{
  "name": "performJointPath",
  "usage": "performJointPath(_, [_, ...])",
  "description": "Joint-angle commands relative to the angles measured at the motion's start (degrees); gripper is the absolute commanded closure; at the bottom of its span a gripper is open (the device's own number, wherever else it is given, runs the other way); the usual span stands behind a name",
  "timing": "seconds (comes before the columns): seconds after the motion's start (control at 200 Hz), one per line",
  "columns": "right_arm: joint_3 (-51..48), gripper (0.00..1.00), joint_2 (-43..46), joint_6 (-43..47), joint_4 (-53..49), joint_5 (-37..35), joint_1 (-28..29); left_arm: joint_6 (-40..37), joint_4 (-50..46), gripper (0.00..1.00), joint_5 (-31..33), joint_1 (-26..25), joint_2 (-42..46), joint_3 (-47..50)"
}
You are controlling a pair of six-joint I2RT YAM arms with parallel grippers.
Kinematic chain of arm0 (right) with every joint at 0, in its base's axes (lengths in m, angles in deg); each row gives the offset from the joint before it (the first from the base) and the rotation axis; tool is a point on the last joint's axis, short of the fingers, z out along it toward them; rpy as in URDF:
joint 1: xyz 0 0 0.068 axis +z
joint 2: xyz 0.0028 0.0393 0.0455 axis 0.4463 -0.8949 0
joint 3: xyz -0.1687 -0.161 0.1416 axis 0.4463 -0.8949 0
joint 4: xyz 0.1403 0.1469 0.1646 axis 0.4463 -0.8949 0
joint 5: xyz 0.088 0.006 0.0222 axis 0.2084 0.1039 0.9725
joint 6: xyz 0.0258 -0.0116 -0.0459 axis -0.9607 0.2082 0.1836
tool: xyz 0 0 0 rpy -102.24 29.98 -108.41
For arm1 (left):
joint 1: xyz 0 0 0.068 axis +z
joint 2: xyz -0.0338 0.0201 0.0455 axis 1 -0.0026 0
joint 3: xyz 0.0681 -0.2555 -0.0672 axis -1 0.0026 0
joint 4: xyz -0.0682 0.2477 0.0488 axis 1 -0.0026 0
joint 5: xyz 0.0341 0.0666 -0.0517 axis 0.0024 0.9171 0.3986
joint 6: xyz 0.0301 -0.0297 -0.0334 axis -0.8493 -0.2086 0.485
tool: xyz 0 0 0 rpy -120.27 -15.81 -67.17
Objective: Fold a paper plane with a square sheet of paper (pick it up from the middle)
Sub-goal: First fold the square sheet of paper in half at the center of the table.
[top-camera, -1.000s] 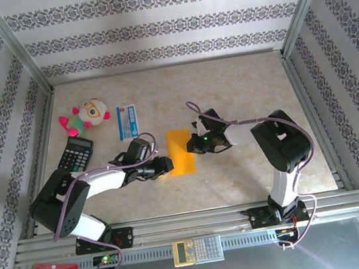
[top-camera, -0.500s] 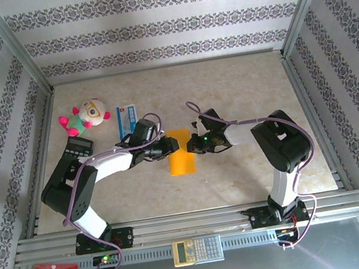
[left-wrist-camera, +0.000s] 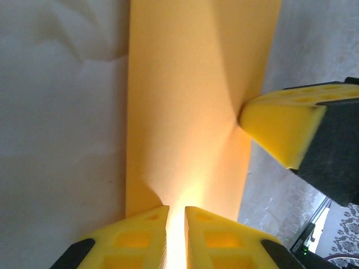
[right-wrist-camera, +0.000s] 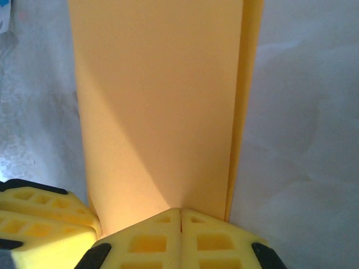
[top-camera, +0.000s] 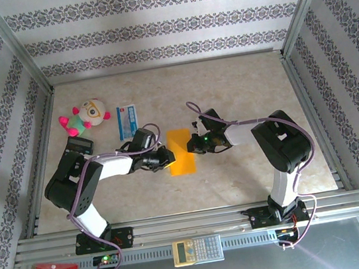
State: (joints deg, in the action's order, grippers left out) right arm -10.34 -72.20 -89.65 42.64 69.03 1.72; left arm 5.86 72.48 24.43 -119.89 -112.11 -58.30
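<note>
The left gripper (top-camera: 167, 157) has slid back along the near long edge of the thin orange-yellow sheet of paper (top-camera: 182, 152), from nearer its far end to about its middle. The right gripper (top-camera: 194, 144) has stayed at the opposite edge.

The sheet lies flat on the pale marbled tabletop (top-camera: 240, 92) between the two sets of jaws, already doubled over into a tall rectangle. The left jaws are all but closed, with only a sliver between them that glows orange. I take that to be the paper's edge pinched there, and the sheet dimples just ahead of the tips. The right jaws are closed flush, and the paper's edge runs in under their tips. Soft creases fan out from that spot, so they look to be nipping it too.

The paper is matte and smooth with crisp straight edges. In the right wrist view the lower layer peeks out as a narrow strip along one side. The yellow fingers (left-wrist-camera: 140, 241) are blunt, moulded wedges with square pockets.

This material should be nearly weightless and limp. It will buckle under any sideways push, keep every accidental crease, and tear if the two grips pull apart. The layers may also slide over each other. The best hold is a shallow pinch at mid-edge that catches both layers.
</note>
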Motion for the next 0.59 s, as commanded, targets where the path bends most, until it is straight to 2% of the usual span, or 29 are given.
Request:
performJointPath(0.0, [-2.94, 1.0, -2.58, 1.61, -9.01, -7.89, -0.89, 0.22, 1.54, 0.85, -0.06, -0.57, -0.25, -0.14])
performJointPath(0.395, [-3.56, 1.0, -1.28, 1.37, -8.92, -7.82, -0.89, -1.29, -2.84, 0.87, 1.29, 0.26, -1.51, 2.01])
performJointPath(0.59, [-3.55, 1.0, 0.93, 1.0, -8.65, -6.67, -0.89, -3.94, -5.72, 0.9, -1.18, 0.26, -2.37, 2.38])
